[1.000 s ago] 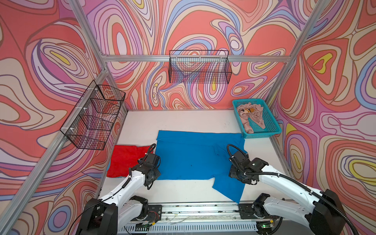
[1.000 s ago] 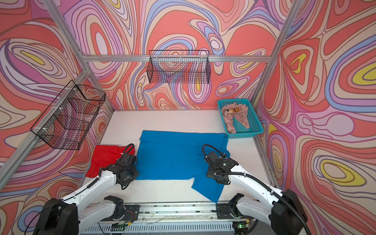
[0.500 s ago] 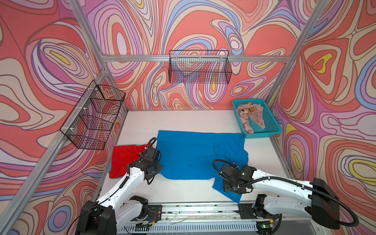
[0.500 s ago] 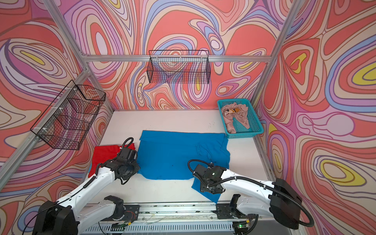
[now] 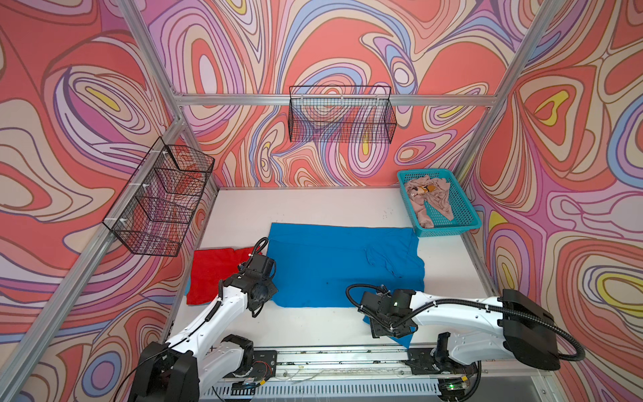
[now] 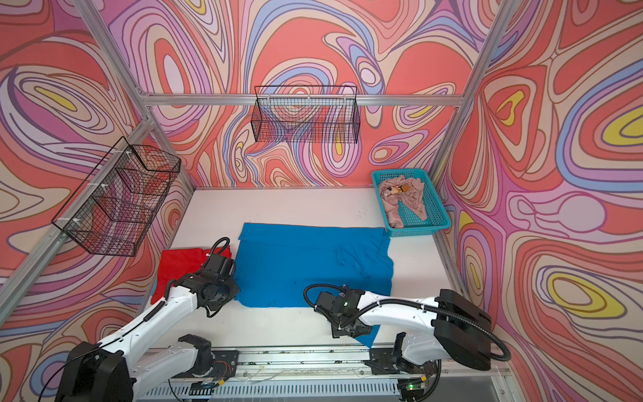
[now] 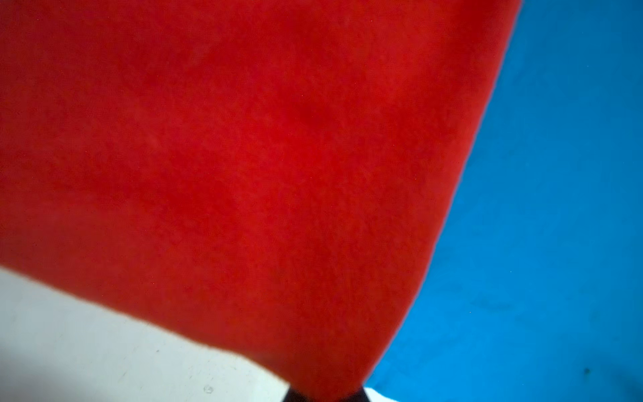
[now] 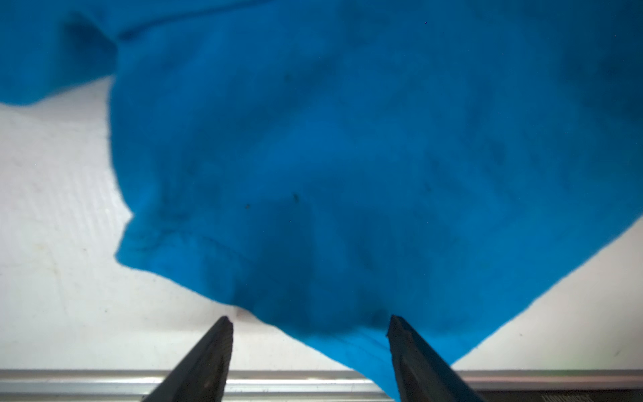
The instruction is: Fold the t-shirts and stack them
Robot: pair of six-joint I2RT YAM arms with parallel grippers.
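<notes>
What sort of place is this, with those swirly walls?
Most likely a robot test booth: two white robot arms are mounted on a metal rail at the edge of a white table, and an aluminium frame carries the patterned wall panels and black wire baskets.

Walls (image 5: pixel 330 52): three, covered in swirling bands of coral, lilac, blue, cream and yellow.
Frame bars (image 5: pixel 243 99): silver metal, along the corners and across the back.
Wire basket (image 5: pixel 342 120): black, hung on the back bar.
Tiered wire rack (image 5: pixel 160 202): black, on the side bar.
Tabletop (image 5: pixel 313 205): white, flat, a few dark specks.
Lighting: bright, even.
</notes>
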